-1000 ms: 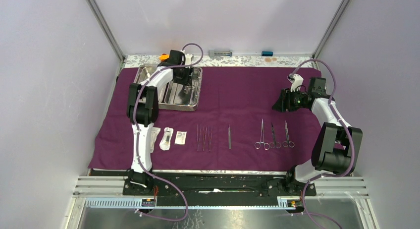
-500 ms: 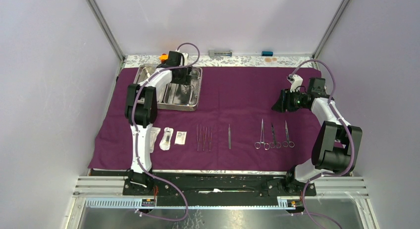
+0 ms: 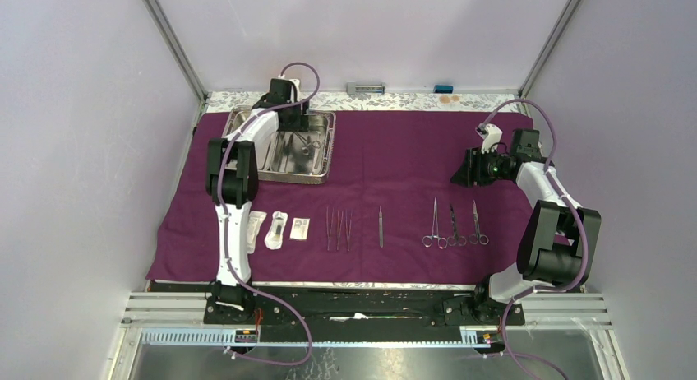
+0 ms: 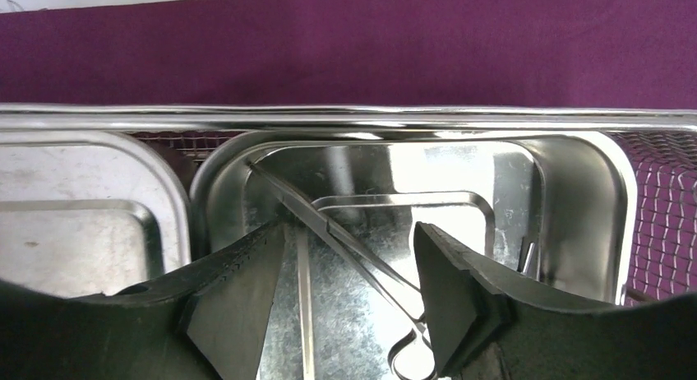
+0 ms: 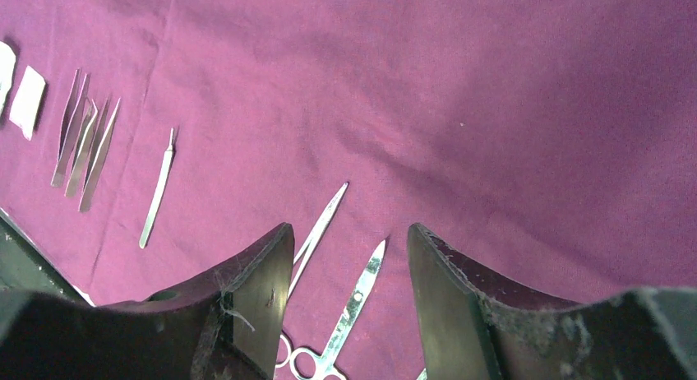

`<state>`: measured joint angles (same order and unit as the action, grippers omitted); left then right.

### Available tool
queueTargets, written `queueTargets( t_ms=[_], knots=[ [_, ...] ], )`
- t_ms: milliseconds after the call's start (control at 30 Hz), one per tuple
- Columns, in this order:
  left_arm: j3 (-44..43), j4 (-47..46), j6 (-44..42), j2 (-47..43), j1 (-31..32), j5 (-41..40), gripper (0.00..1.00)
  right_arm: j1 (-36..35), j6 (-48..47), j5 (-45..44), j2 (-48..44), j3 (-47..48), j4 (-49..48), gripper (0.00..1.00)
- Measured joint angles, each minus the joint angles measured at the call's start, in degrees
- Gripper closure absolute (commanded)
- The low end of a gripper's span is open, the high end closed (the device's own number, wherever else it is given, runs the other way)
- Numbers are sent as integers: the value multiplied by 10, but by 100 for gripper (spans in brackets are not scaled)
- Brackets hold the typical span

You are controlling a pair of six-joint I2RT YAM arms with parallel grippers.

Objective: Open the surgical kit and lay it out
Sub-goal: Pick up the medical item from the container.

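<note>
The left arm (image 3: 233,224) rises from its base, folds at the elbow and stretches forward over the steel tray (image 3: 327,161). The tray sits at the far left corner of the purple cloth (image 3: 394,150), and the arm's wrist is at the tray's far rim. Its jaws stand open and empty above the right compartment. A ring-handled forceps (image 4: 353,250) lies slantwise on the floor there, seen between the jaws but not gripped.

The right arm (image 3: 538,181) bends at its elbow and reaches inward. Its jaws are parted with nothing in them, hovering above bare cloth.

Toward the near edge of the counter (image 3: 411,101), the cloth carries a row: sealed packets (image 3: 279,229), tweezers (image 3: 338,229), one slim instrument (image 3: 380,226) and three laid-out ring-handled tools.
</note>
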<state>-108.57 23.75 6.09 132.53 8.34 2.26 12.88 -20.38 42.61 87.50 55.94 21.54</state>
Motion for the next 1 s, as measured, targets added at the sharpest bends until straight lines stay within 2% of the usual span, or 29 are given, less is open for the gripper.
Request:
queueTargets(
  t_ms=[533, 667, 800, 1000],
  knots=[
    [-4, -6, 4, 20, 6, 0, 34, 0, -3, 0, 7, 0, 0, 40],
    [-28, -10, 4, 37, 6, -1, 35, 0, -4, 0, 8, 0, 3, 40],
    [-60, -9, 3, 58, 6, -3, 41, 0, -4, 0, 8, 0, 6, 40],
    [-94, 2, -1, 79, 3, -3, 57, 0, -4, 0, 8, 0, 9, 40]
  ],
)
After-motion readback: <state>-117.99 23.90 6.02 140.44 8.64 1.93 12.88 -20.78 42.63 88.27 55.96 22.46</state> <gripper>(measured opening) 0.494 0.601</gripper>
